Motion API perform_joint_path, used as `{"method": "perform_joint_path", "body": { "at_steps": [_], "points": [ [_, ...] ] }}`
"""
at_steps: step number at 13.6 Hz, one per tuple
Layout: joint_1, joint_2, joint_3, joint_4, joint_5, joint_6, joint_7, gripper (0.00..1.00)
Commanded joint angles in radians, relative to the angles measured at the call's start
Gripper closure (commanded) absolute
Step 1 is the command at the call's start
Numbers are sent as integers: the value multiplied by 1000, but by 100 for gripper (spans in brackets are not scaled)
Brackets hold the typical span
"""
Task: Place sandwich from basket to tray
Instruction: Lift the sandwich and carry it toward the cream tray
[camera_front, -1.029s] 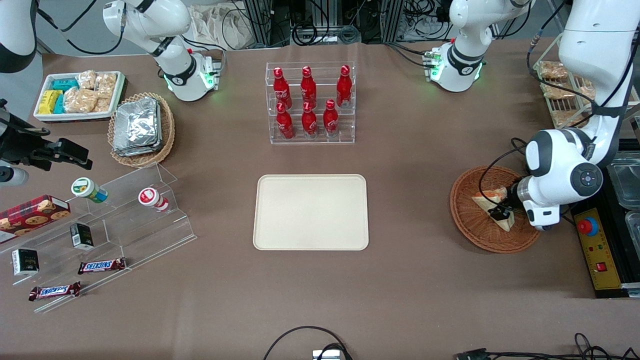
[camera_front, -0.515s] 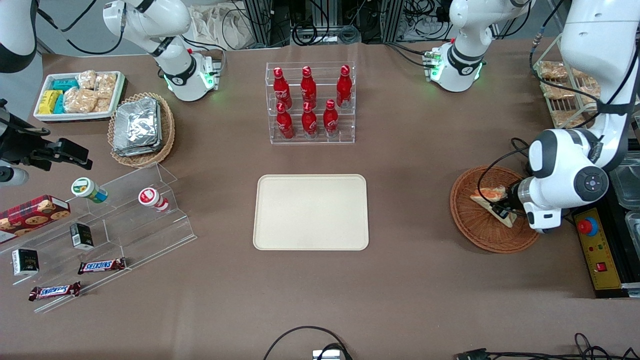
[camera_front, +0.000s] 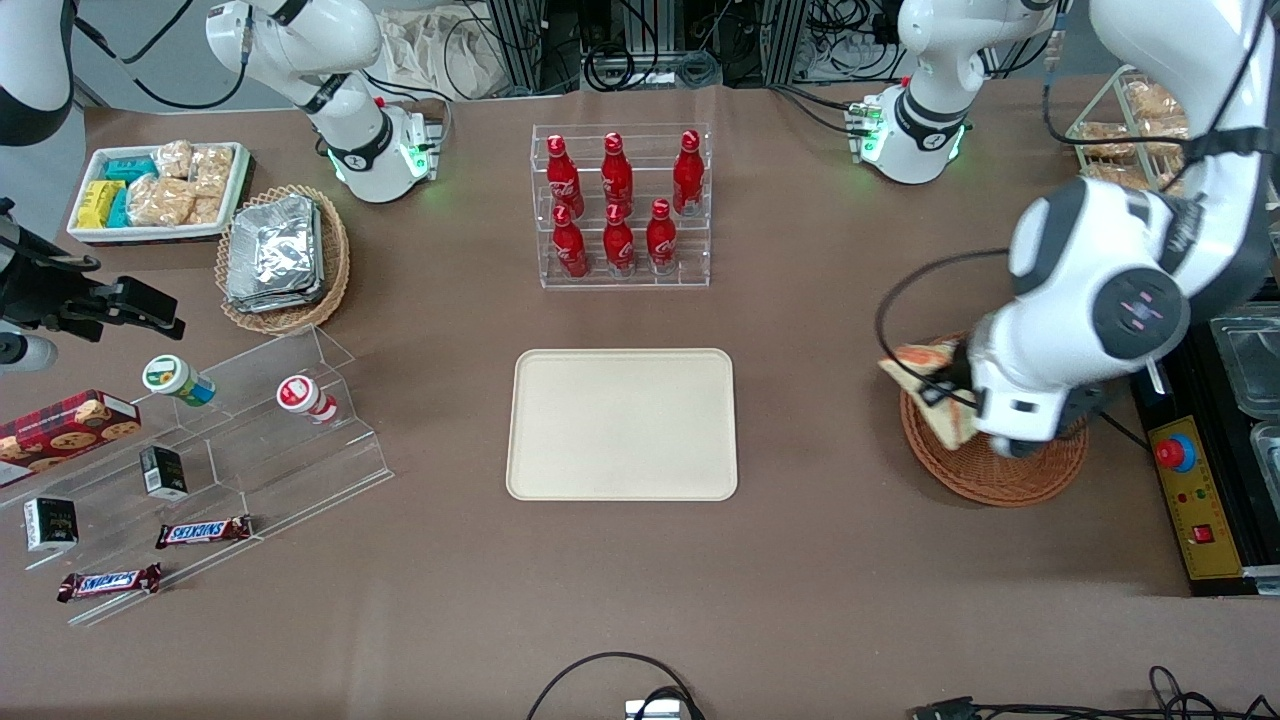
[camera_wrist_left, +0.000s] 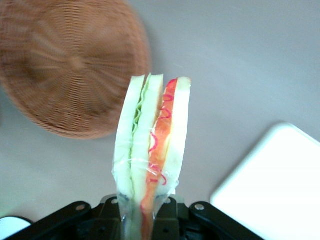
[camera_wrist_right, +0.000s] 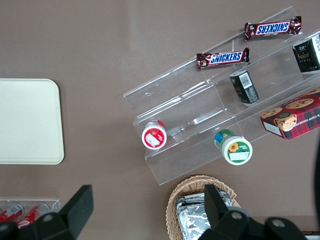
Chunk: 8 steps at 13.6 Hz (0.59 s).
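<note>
Cream and bare, the tray (camera_front: 621, 424) waits at the table's middle with nothing on it yet. Toward the working arm's end, the gripper (camera_front: 945, 395) hangs above the edge of the basket (camera_front: 990, 470), its fingers clamped on the wrapped sandwich (camera_front: 925, 372), which is lifted clear. Pick done, I judge; carry across and set-down remain.

Layout: sandwich held above basket rim, tray mid-table.
Gripper (camera_front: 948, 400) clamps sandwich (camera_front: 925, 385) in air, over the basket (camera_front: 985, 470) edge that faces the tray (camera_front: 621, 423). Basket sits toward the working arm's end. Bottle rack (camera_front: 620, 205) stands farther from the front camera than the tray.
</note>
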Motion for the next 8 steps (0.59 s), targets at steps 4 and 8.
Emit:
{"method": "perform_joint_path", "body": {
  "at_steps": [4,8],
  "points": [
    [-367,349,3,317,120,-2,-3,100],
    [-411,503,3,323,216,151,43,100]
  ]
}}
